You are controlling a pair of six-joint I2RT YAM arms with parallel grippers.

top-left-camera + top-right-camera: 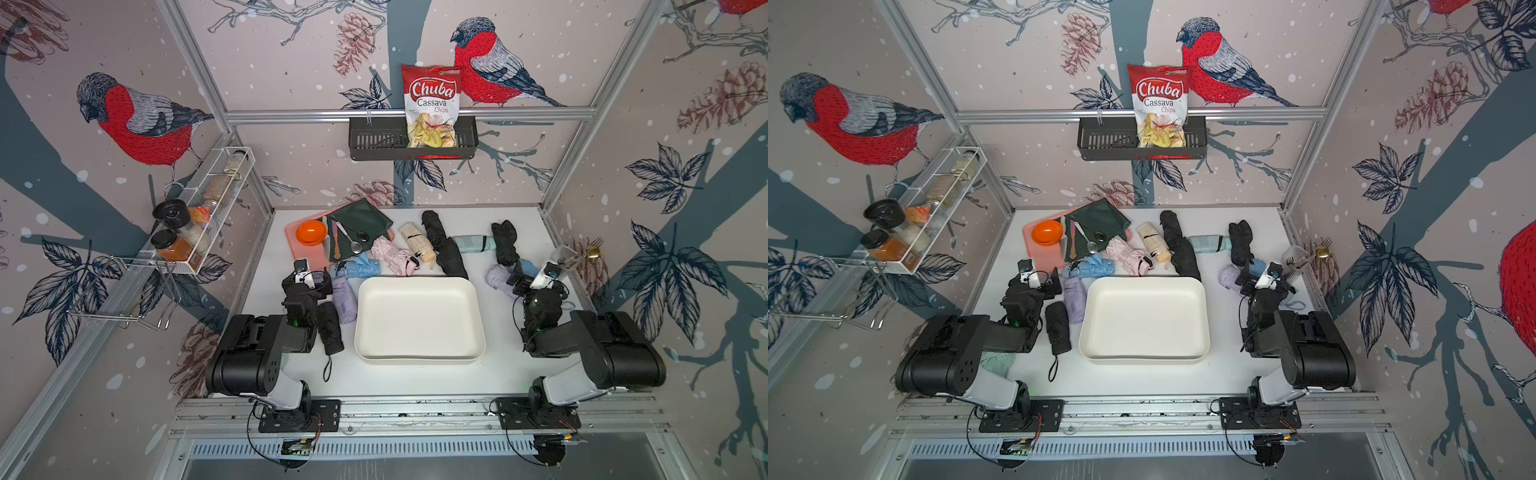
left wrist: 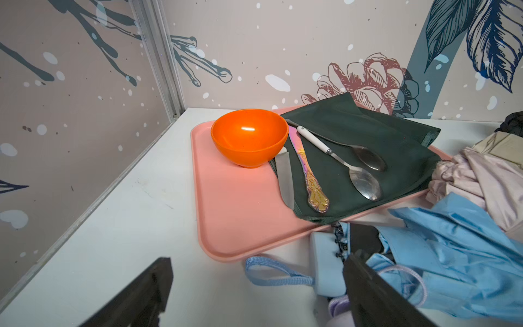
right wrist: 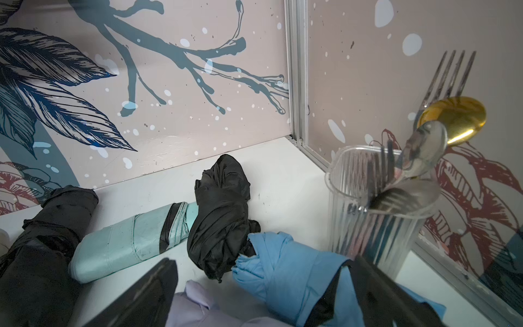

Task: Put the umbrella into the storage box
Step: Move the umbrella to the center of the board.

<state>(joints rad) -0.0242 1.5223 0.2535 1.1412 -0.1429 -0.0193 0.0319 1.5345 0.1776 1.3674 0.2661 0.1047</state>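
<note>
The off-white storage box lies empty at mid table. Several folded umbrellas lie round it: a black one, a lilac one and a light blue one at its left, with pink, beige, black and mint ones behind. My left gripper stands open over the light blue umbrella's strap, holding nothing. At the right, my right gripper hangs open above a blue umbrella and a lilac one.
A pink tray at the back left carries an orange bowl, a dark green cloth and cutlery. A clear cutlery cup stands by the right wall. A black wall basket holds a chips bag, and a wire spice rack hangs on the left wall.
</note>
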